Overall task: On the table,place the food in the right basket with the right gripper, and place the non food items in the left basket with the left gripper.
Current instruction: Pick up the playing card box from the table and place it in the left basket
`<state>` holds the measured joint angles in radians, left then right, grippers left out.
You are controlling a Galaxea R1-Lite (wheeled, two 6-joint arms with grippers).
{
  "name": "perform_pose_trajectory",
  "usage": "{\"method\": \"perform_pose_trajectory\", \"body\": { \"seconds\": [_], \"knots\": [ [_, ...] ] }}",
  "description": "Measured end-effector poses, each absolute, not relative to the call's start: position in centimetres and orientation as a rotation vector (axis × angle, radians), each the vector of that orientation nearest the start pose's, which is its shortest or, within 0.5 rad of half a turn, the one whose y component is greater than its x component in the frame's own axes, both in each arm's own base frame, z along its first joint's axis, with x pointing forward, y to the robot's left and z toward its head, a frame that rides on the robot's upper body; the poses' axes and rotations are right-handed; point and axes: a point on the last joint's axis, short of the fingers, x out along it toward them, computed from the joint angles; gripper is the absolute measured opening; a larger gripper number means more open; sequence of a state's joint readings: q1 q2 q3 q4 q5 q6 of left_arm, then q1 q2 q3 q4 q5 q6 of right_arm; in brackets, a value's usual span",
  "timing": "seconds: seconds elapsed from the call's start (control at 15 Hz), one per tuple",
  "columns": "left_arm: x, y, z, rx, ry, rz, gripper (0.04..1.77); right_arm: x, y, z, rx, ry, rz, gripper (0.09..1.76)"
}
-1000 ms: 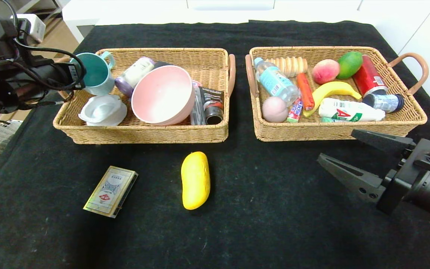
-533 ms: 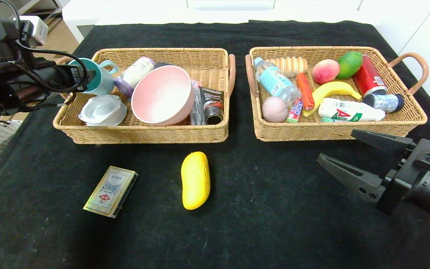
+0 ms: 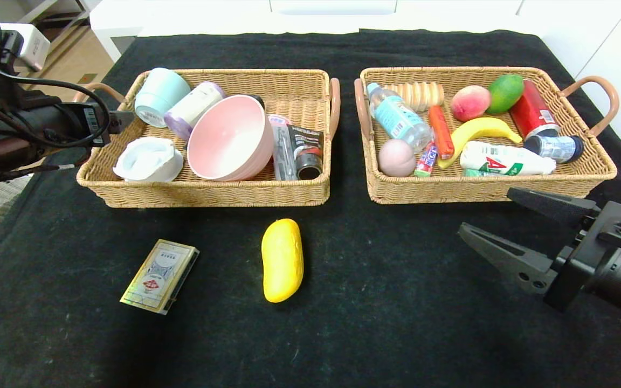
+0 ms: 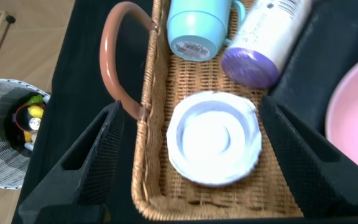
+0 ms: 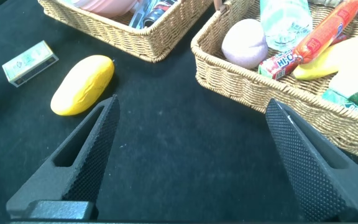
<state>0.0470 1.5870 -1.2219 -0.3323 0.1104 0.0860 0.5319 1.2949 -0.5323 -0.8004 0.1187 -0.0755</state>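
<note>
**My two claws, both spread wide, gripping nothing**

Nearest me on the black table (image 3: 397, 302), the card box (image 3: 160, 275) lay on the left and the yellow fruit (image 3: 282, 259) just right of it, apart from each other. My right gripper (image 3: 496, 226) hovered over the cloth at the near right, in front of the right basket (image 3: 483, 188), jaws apart and bare. That basket held the water bottle (image 3: 397, 117), the sausage (image 3: 441, 131) and the white bottle (image 3: 504, 159). Farther left, my left gripper (image 4: 185, 143) hung over the left end of the left basket (image 3: 208, 191), fingers released; the teal mug (image 3: 158, 96) lay tipped in the basket's far left corner, beside the purple-capped bottle.
</note>
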Motion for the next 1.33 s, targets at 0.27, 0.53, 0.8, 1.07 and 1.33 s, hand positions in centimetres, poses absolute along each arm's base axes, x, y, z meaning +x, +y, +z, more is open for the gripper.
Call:
{"method": "perform_pose_trajectory", "body": {
  "seconds": [0.27, 0.53, 0.8, 1.07, 1.33],
  "knots": [
    [26.9, 0.1, 29.9, 0.117, 0.059, 0.102, 1.64, 17.0, 10.3, 22.6, -0.065, -0.063, 0.649, 1.71],
    [24.1, -1.6, 28.2, 0.152, 0.164, 0.021, 1.67, 17.0, 10.3, 22.7, -0.065, -0.063, 0.650, 1.71],
    [21.9, -2.5, 26.8, 0.171, 0.275, -0.035, 1.69, 17.0, 10.3, 22.6, -0.066, -0.062, 0.650, 1.71],
    [20.4, -3.1, 25.2, 0.178, 0.402, -0.143, 1.70, 17.0, 10.3, 22.6, -0.065, -0.062, 0.650, 1.71],
    [20.0, -3.2, 23.6, 0.194, 0.464, -0.172, 1.70, 17.0, 10.3, 22.6, -0.066, -0.063, 0.650, 1.71]
  ]
}}
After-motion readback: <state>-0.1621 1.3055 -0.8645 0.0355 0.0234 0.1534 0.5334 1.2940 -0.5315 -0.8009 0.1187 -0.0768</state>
